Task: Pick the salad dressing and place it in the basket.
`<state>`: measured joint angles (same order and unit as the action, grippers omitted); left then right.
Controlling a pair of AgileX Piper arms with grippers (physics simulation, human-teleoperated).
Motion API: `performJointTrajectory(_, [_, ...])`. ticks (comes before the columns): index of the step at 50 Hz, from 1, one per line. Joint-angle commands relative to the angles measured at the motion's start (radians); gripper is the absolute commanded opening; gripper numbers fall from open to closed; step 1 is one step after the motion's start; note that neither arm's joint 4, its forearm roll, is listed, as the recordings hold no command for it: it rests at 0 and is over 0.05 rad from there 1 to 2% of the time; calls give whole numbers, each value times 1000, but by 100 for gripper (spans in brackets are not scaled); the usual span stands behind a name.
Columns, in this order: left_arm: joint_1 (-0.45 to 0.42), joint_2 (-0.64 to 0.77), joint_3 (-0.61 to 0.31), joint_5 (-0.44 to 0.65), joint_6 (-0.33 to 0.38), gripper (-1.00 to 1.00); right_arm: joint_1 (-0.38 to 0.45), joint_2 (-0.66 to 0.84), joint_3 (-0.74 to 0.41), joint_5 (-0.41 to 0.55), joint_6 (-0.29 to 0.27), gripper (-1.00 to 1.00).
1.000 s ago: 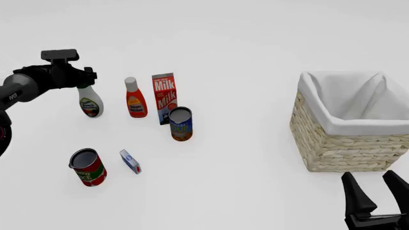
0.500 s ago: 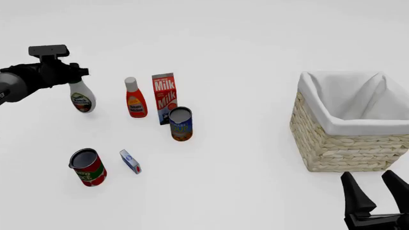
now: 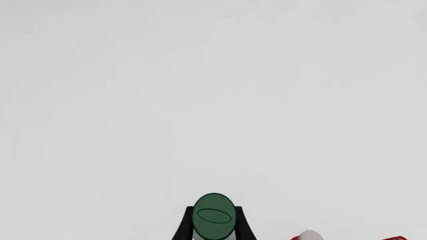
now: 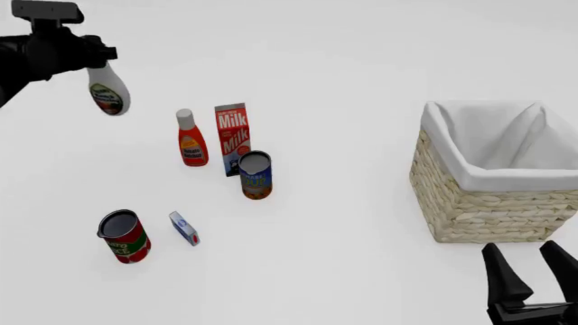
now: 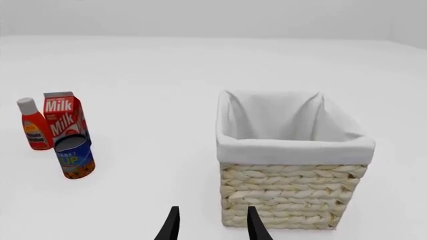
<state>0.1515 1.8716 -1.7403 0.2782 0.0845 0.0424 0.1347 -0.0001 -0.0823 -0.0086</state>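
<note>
The salad dressing point(image 4: 109, 97), a white curved bottle with a green-and-red label, hangs in the air at the far left, well above the table. My left gripper point(image 4: 97, 57) is shut on its neck. In the left wrist view its dark green cap point(image 3: 214, 216) sits between the black fingers point(image 3: 183, 229). The wicker basket point(image 4: 495, 203) with its white cloth lining stands on the right side of the table, also in the right wrist view point(image 5: 293, 192). My right gripper point(image 4: 531, 274) is open low beside the basket's near side, holding nothing.
A red bottle with a white cap point(image 4: 191, 139), a milk carton point(image 4: 232, 137) and a blue can point(image 4: 256, 175) stand together left of centre. Nearer me are a red can point(image 4: 124, 236) and a small blue-and-white box point(image 4: 184, 228).
My left gripper has lifted the salad dressing off the table, up and slightly to the left. The right gripper has not moved.
</note>
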Motion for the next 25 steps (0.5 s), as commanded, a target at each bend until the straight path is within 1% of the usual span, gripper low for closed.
performJointTrajectory(1, [-98, -137, -2, 51, 57, -100, 5, -8, 0, -3, -2, 100])
performJointTrajectory(2, [-98, -137, -1, 51, 57, -100, 5, -8, 0, -3, -2, 100])
performJointTrajectory(6, [-156, -189, 11, 65, 67, -100, 8, -9, 0, -5, -4, 100])
performJointTrajectory(8, [-186, -206, 13, 77, 57, -100, 9, -8, 0, -8, -4, 100])
performJointTrajectory(9, [-206, -224, 25, 76, 69, -100, 10, -8, 0, -9, -3, 100])
performJointTrajectory(13, [-267, -267, 47, 79, 69, -100, 13, -10, 0, -10, -3, 100])
performJointTrajectory(14, [-284, -278, 57, 78, 79, -100, 13, -12, 0, -8, -1, 100])
performJointTrajectory(16, [-294, -287, 65, 77, 80, -100, 13, -16, 0, -5, -2, 100])
performJointTrajectory(23, [-410, -346, 113, 88, 81, -100, 11, -39, 0, 17, 1, 100])
performJointTrajectory(25, [-422, -352, 122, 84, 90, -100, 11, -43, 0, 20, 1, 100])
